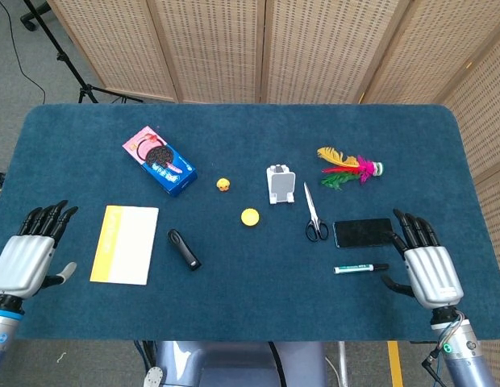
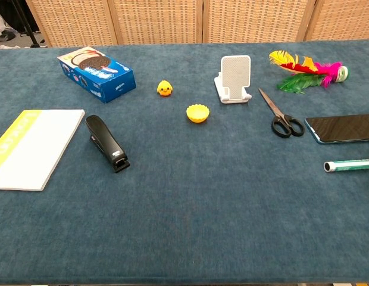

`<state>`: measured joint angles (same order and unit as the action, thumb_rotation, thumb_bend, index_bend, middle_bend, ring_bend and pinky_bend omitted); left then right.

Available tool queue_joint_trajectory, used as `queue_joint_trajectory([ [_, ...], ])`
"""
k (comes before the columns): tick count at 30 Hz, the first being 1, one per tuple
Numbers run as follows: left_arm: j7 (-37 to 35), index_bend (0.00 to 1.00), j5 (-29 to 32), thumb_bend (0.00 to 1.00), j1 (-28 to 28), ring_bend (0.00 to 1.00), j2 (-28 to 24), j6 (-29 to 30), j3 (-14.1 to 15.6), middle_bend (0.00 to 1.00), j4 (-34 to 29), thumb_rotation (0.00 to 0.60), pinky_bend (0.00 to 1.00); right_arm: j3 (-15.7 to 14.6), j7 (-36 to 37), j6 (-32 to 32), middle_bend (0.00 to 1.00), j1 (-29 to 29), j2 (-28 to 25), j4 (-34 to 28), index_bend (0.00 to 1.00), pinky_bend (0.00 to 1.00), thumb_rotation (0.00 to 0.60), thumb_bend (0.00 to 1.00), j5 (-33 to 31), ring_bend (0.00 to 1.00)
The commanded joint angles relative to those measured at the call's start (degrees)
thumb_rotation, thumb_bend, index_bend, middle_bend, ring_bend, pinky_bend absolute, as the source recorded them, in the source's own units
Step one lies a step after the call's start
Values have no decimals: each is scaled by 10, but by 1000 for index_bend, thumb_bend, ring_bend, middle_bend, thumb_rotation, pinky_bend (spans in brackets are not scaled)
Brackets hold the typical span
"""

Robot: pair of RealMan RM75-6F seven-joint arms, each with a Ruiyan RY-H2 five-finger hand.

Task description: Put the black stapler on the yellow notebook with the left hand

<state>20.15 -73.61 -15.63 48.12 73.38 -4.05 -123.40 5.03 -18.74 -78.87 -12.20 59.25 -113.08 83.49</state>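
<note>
The black stapler [image 1: 184, 250] [image 2: 106, 143] lies flat on the blue table, just right of the yellow notebook [image 1: 126, 243] [image 2: 31, 147]. The two are apart by a narrow strip of cloth. My left hand [image 1: 27, 255] hovers at the table's near left edge, well left of the notebook, fingers spread and holding nothing. At the near right edge my right hand [image 1: 426, 264] is open too, beside the phone. Neither hand shows in the chest view.
A blue biscuit box [image 1: 160, 160], a small yellow duck [image 1: 223, 185], a yellow cup [image 1: 249, 216], a white phone stand [image 1: 280, 185], scissors [image 1: 314, 217], a feather shuttlecock [image 1: 348, 170], a phone [image 1: 364, 233] and a marker [image 1: 360, 268] lie across the table.
</note>
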Motion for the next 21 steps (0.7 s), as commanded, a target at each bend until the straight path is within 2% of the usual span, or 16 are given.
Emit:
queue_joint_trajectory([
  [1, -3, 55, 20, 265, -37, 0, -25, -55, -12, 0, 3, 600, 37, 0, 0, 0, 12, 0, 0, -1, 257, 70, 600, 208, 2, 0],
  [6, -15, 53, 54, 276, -102, 0, -51, -151, -35, 0, 13, 600, 37, 0, 2, -5, 12, 1, -1, -4, 257, 70, 600, 208, 8, 0],
  [11, -26, 52, 100, 291, -160, 0, -46, -234, -49, 0, 37, 600, 37, 1, 5, -8, 12, 2, -3, -4, 257, 70, 600, 208, 8, 0],
  [21, -2, 52, 147, 302, -219, 0, -8, -287, -47, 0, 66, 600, 37, 4, 12, -10, 12, 3, -4, -1, 257, 70, 600, 208, 6, 0],
])
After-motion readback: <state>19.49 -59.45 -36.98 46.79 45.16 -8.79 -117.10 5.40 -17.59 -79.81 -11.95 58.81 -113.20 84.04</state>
